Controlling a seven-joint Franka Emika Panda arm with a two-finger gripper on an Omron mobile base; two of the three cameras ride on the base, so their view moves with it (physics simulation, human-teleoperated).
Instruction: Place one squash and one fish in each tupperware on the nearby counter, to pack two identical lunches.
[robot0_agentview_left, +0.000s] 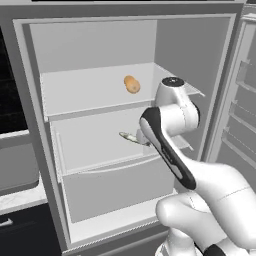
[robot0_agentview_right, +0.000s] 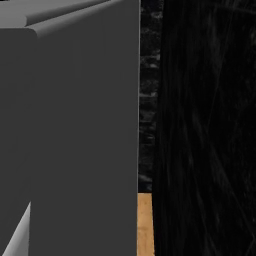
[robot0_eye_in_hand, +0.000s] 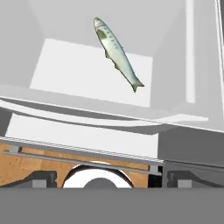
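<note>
A fish (robot0_eye_in_hand: 117, 53) was seen lying on the middle fridge shelf (robot0_agentview_left: 95, 145), partly hidden by the arm (robot0_agentview_left: 172, 150) in the left base view. One squash (robot0_agentview_left: 132, 84) was placed on the upper shelf (robot0_agentview_left: 80, 90). The gripper fingers (robot0_eye_in_hand: 41, 179) were spread wide, with nothing held. No writing was legible. The right base view was blocked by a grey fridge door (robot0_agentview_right: 70, 140).

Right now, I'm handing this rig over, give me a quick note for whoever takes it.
Gripper: open, holding nothing, aimed into the open fridge.
Fish: one lies on the middle fridge shelf, ahead of the fingertips and clear of them.
Squash: one sits on the shelf above.
Done: nothing visibly packed; this fish and squash are still in the fridge.
Left: grasp the fish, carry it to a tupperware, then the squash; the other pair and the trays are not in sight.
</note>
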